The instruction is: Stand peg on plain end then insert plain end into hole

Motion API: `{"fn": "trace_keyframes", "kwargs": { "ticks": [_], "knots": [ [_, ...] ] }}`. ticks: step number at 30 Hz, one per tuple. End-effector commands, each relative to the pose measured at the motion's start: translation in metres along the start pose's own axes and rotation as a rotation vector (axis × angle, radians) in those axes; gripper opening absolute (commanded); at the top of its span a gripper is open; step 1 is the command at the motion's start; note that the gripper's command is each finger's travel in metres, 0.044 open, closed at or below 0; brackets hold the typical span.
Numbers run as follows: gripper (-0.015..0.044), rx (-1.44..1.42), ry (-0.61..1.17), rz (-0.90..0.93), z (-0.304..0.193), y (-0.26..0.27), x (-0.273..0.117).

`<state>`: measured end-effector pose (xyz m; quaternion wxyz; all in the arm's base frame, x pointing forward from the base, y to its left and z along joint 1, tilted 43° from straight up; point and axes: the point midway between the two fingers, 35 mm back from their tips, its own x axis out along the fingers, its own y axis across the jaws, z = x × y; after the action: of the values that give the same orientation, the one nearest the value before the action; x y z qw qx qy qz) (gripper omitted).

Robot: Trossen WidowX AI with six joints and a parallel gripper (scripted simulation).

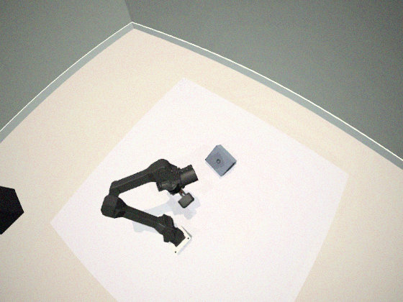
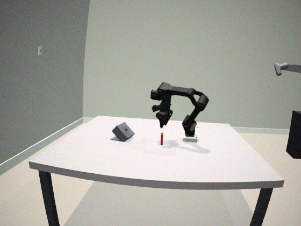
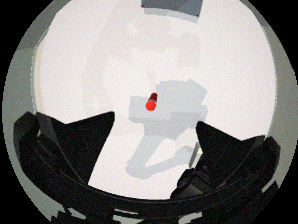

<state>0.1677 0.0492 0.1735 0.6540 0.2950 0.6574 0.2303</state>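
Observation:
The red peg (image 2: 162, 140) (image 3: 153, 97) stands upright on the table (image 1: 273, 201) (image 2: 113, 164), its banded end up. The arm mostly or wholly hides it in the top view. My gripper (image 2: 161, 127) (image 3: 157, 120) is open and empty, pointing down above the peg with a gap between the fingertips and the peg's top. In the wrist view the peg shows just beyond the line between the fingertips. The grey sloped panel (image 1: 226, 165) (image 2: 120, 133) (image 3: 175, 7) has one hole (image 1: 218, 161) (image 2: 126, 129) in its face; the hole is out of the wrist view.
The arm's pale base plate (image 1: 188, 237) (image 2: 190, 140) is on the table, to the right of the peg in the exterior view. The panel is to the peg's left there. A black block (image 1: 8, 208) (image 2: 294, 134) stands off the table.

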Motion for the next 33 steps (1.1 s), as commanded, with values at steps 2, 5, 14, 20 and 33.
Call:
{"fn": "trace_keyframes", "kwargs": {
  "ticks": [2,5,14,20,33],
  "knots": [
    [0.0440,-0.001,-0.002,0.011,0.0011,0.0011,-0.0015],
    [0.0440,-0.001,-0.002,0.011,0.0011,0.0011,-0.0015],
    [0.0440,0.080,0.001,0.009,0.0013,0.0012,-0.0006],
    [0.0440,0.218,0.005,0.005,0.0015,0.0014,0.0012],
    [0.0440,0.518,0.013,-0.004,0.0019,0.0021,0.0049]
  ]
}}
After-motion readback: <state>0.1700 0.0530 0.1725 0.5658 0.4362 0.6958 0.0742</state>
